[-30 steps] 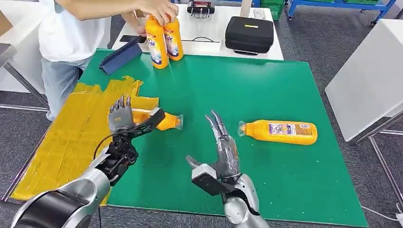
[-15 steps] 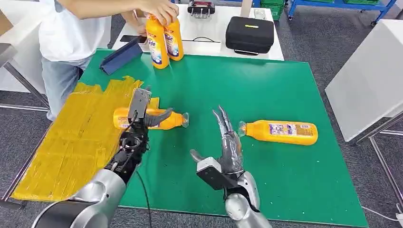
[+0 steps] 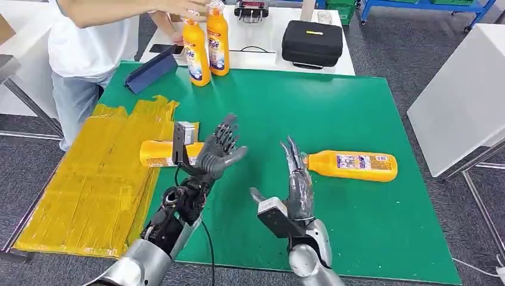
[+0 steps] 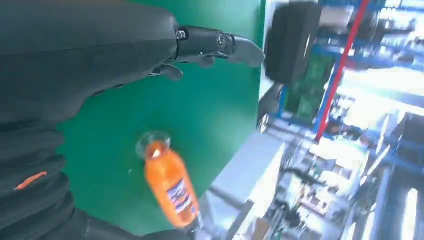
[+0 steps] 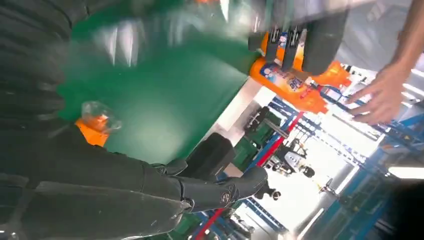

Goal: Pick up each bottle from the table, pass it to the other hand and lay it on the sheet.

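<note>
An orange bottle [image 3: 158, 154] lies on its side at the right edge of the yellow sheet [image 3: 89, 173], its cap end hidden behind my left hand [image 3: 220, 146]. That hand hangs above the mat with fingers spread and holds nothing. A second orange bottle [image 3: 351, 165] lies on the green mat [image 3: 333, 107] to the right, cap toward the middle. My right hand [image 3: 296, 179] is open, its fingertips close to that cap without touching it. In the left wrist view the same bottle [image 4: 170, 187] lies beyond my left hand [image 4: 100, 60]. The right wrist view catches its clear cap [image 5: 97, 117] beside my right hand [image 5: 125, 185].
Two more orange bottles [image 3: 196, 50] stand at the mat's far edge, with a person's hand [image 3: 178, 7] just above them. A blue folder [image 3: 152, 72] lies near them and a black case [image 3: 312, 42] sits on the white table behind. Another white table [image 3: 464, 95] stands at the right.
My left hand has risen from the bottle at the sheet and swung right, staying open. My right hand has crept toward the right bottle. The person's hands have lifted off the standing bottles.
</note>
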Robot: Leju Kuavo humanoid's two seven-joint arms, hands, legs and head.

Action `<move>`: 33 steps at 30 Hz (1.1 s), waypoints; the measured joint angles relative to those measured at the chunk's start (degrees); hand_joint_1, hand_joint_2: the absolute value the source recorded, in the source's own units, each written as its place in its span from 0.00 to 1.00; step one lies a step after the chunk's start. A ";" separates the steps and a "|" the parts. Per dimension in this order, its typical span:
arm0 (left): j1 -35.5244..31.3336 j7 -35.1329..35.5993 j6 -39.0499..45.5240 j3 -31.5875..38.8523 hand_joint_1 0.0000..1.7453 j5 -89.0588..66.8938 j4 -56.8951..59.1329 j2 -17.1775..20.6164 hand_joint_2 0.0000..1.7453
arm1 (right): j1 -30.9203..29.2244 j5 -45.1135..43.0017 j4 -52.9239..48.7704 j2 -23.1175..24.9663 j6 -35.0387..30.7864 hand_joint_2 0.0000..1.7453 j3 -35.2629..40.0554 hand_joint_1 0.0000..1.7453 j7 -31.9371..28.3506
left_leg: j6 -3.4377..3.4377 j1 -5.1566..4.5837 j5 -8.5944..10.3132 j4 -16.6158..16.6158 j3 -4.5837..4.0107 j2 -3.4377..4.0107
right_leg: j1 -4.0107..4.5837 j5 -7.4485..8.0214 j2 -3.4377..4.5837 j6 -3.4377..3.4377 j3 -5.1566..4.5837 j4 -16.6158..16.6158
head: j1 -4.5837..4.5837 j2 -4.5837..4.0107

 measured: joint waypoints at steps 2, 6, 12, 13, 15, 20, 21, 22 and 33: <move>0.47 -0.39 -0.06 -2.32 0.00 -0.68 -0.33 0.00 1.00 | -0.01 0.74 0.00 -0.02 -0.42 1.00 -0.61 0.00 0.42 | 0.00 -0.01 0.00 0.00 0.00 0.00 | 0.00 0.00 0.00 0.00 0.01 0.00 | 0.00 0.00; 1.07 -0.81 0.09 -4.39 0.00 -0.87 -1.01 0.02 1.00 | -0.01 1.33 0.00 -0.37 -0.89 1.00 -2.10 0.00 1.42 | 0.00 -0.01 0.00 0.00 0.00 0.00 | -0.01 0.00 0.00 0.00 0.01 0.00 | 0.00 0.00; 1.48 -0.94 0.11 -6.31 0.00 -0.85 -1.55 0.09 1.00 | 0.04 1.53 -0.02 -0.96 -1.07 1.00 -3.39 0.00 1.77 | 0.00 -0.01 0.00 0.00 0.01 0.00 | 0.00 0.01 0.00 0.02 0.02 0.00 | 0.00 0.00; 1.53 -0.94 0.09 -6.36 0.00 -0.76 -1.59 0.09 1.00 | 0.06 1.73 -0.02 -0.98 -1.09 1.00 -3.56 0.00 1.95 | 0.00 -0.01 0.00 0.00 0.00 0.00 | 0.00 0.01 0.00 0.02 0.02 0.00 | -0.02 0.00; 1.68 -0.94 0.09 -6.36 0.00 -0.52 -1.73 0.18 1.00 | 0.21 2.84 -0.04 -1.09 -1.36 1.00 -4.00 0.00 3.22 | 0.00 -0.01 0.00 0.00 0.00 0.01 | 0.00 0.01 0.01 0.02 0.02 0.00 | -0.02 0.00; 2.35 -0.68 0.09 -6.33 0.00 -0.17 -3.06 0.77 1.00 | 0.05 5.77 0.20 -1.99 -1.27 1.00 -7.11 0.00 7.15 | 0.00 -0.01 0.00 0.00 -0.01 0.00 | 0.00 0.00 0.00 0.01 0.01 0.00 | -0.02 0.00; 2.47 -0.55 0.11 -6.31 0.00 -0.20 -3.34 0.87 1.00 | -0.26 6.80 0.61 -2.34 -1.18 1.00 -8.05 0.00 8.46 | 0.00 -0.01 0.00 0.00 -0.02 0.00 | 0.00 0.00 0.00 0.01 0.01 0.00 | 0.00 0.00; 2.60 -0.44 0.11 -6.31 0.00 -0.20 -3.63 0.94 1.00 | -0.73 7.83 1.27 -2.76 -0.89 1.00 -8.85 0.00 9.80 | 0.00 -0.01 0.00 0.00 -0.02 0.00 | 0.00 0.01 0.01 0.01 0.01 0.00 | -0.02 0.00; 5.24 -0.15 -0.37 -6.18 0.00 -0.55 -7.10 2.16 1.00 | -7.24 18.32 16.07 -10.56 3.28 1.00 -19.54 0.00 20.77 | 0.05 -0.10 0.03 0.02 -0.04 -0.16 | -0.10 0.07 -0.07 0.10 0.05 -0.01 | 0.00 0.00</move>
